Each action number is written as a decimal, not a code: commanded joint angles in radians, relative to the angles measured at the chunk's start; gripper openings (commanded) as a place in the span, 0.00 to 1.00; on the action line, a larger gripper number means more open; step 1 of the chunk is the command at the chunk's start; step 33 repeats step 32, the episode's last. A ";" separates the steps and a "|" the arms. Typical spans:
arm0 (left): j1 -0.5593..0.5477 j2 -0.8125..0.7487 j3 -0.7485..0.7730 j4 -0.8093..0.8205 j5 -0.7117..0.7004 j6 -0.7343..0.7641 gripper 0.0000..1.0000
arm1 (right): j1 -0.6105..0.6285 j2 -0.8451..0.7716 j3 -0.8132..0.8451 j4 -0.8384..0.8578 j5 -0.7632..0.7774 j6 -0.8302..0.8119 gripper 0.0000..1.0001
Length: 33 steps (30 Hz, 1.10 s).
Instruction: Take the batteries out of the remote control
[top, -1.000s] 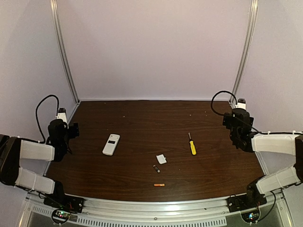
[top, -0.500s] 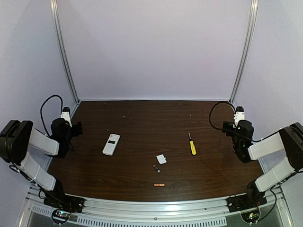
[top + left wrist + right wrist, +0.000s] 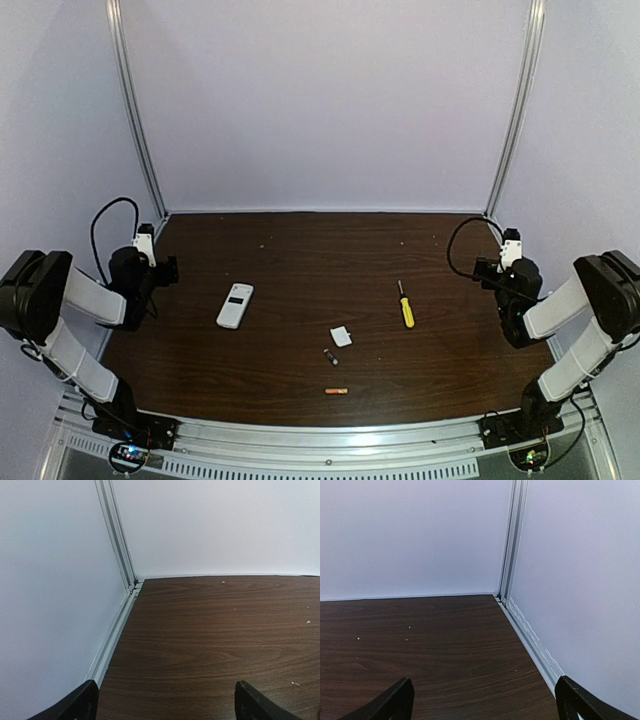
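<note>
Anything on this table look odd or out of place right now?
Nothing looks spilled or broken. The orange battery and the dark battery lie loose on the table, apart from the remote control, with a small white square piece near the dark one.

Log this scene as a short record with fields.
remote control: flat on table, left of centre
dark battery: loose on table, near centre
orange battery: loose, nearer the front edge
white piece: just behind dark battery
screwdriver: right of centre
left gripper: open, empty, at left edge
right gripper: open, empty, at right edge
</note>
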State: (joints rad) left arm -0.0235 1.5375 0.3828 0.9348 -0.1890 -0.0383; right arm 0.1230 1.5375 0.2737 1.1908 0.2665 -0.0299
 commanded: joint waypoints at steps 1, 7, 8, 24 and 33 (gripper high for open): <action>0.002 0.012 0.018 0.033 0.033 0.021 0.97 | -0.009 0.026 -0.020 0.072 -0.016 0.021 1.00; 0.000 0.033 -0.113 0.282 0.083 0.047 0.90 | -0.009 0.017 -0.017 0.050 -0.014 0.025 1.00; -0.015 0.045 -0.130 0.350 0.049 0.066 0.89 | -0.009 0.022 -0.019 0.064 -0.015 0.023 1.00; -0.020 0.035 -0.131 0.335 0.017 0.055 0.97 | -0.009 0.020 -0.020 0.062 -0.016 0.021 1.00; -0.021 0.035 -0.132 0.334 0.017 0.055 0.97 | -0.009 0.022 -0.019 0.062 -0.014 0.021 1.00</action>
